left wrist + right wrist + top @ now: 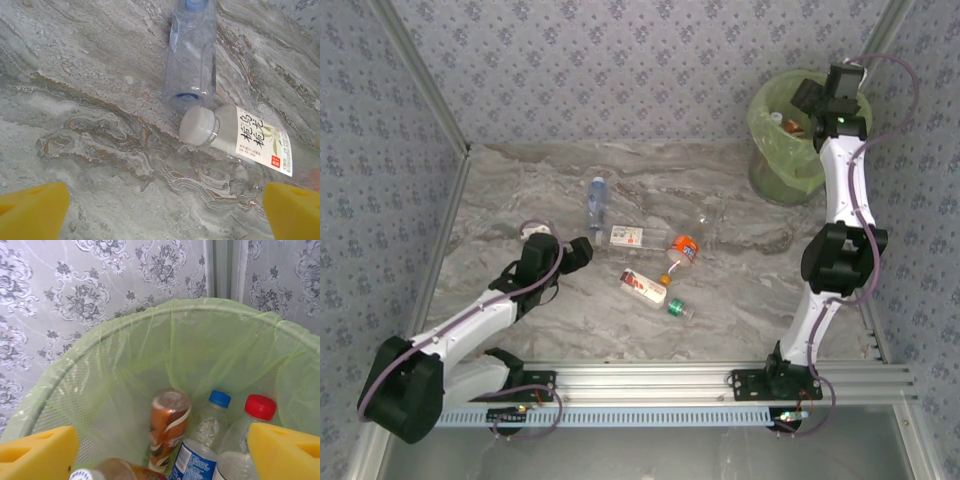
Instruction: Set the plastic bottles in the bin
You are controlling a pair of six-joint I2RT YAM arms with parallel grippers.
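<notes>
Left claw is hovering with jaws apart above the desk, short of a white-capped tea bottle lying just beside a clear blue-capped bottle. Farther off, my right claw is hanging spread wide over the bin, where a coppery brown bottle, a blue-labelled bottle and a red-capped bottle are resting.
</notes>
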